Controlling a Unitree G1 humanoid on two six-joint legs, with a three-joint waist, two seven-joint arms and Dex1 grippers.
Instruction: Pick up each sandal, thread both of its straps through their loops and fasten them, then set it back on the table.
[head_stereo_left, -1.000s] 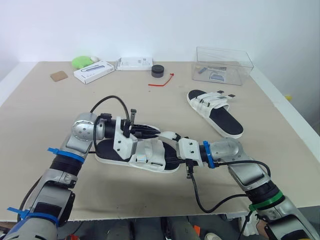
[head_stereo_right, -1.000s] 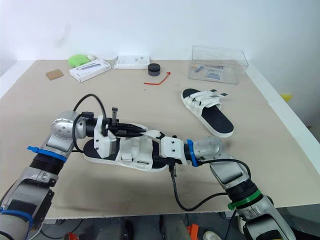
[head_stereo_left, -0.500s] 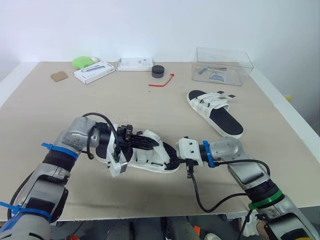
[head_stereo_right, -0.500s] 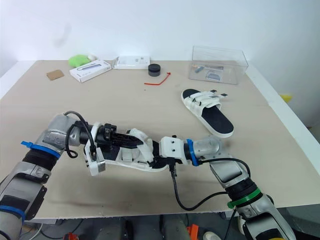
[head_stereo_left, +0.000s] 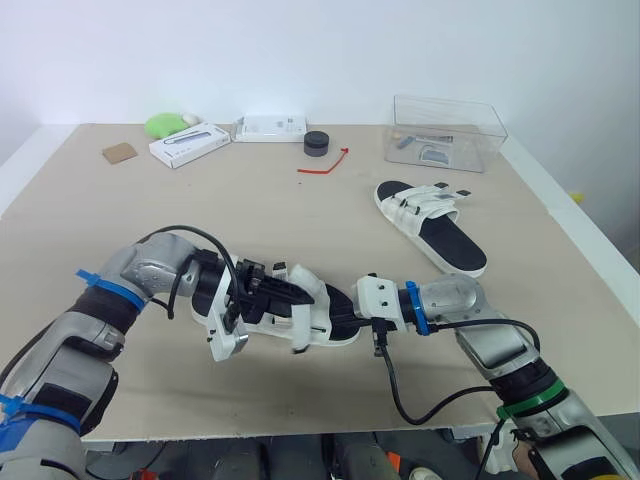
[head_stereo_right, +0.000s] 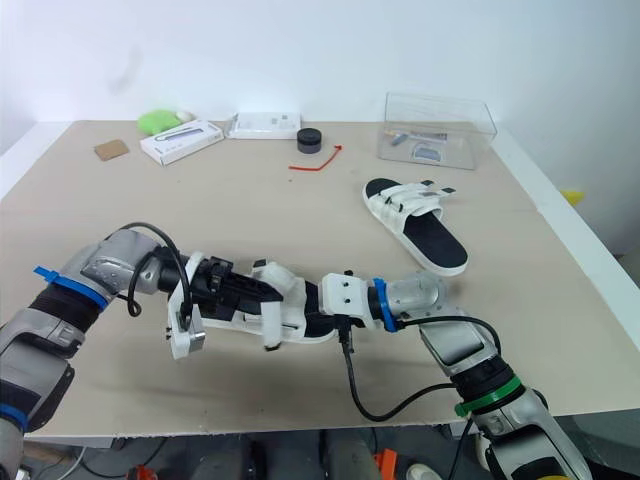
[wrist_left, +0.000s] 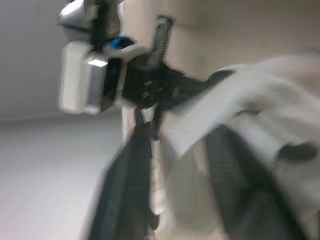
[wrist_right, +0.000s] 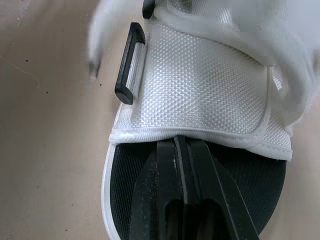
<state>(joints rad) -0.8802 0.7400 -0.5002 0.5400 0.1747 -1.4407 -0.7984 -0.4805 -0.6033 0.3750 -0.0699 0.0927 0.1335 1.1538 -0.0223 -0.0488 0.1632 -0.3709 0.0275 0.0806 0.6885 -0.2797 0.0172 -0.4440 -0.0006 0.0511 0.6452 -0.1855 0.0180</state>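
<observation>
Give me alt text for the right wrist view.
The right gripper, shut, lies over the black footbed of a white sandal, pointing at its woven white strap. A black plastic loop edges the strap; beige table beneath.

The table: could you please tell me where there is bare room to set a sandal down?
Widest bare patch: the middle, bordered by the red tie, the far sandal and the near sandal. Also bare: left side, in front of the cardboard square. Crowded: the back edge, boxes to clear container.
</observation>
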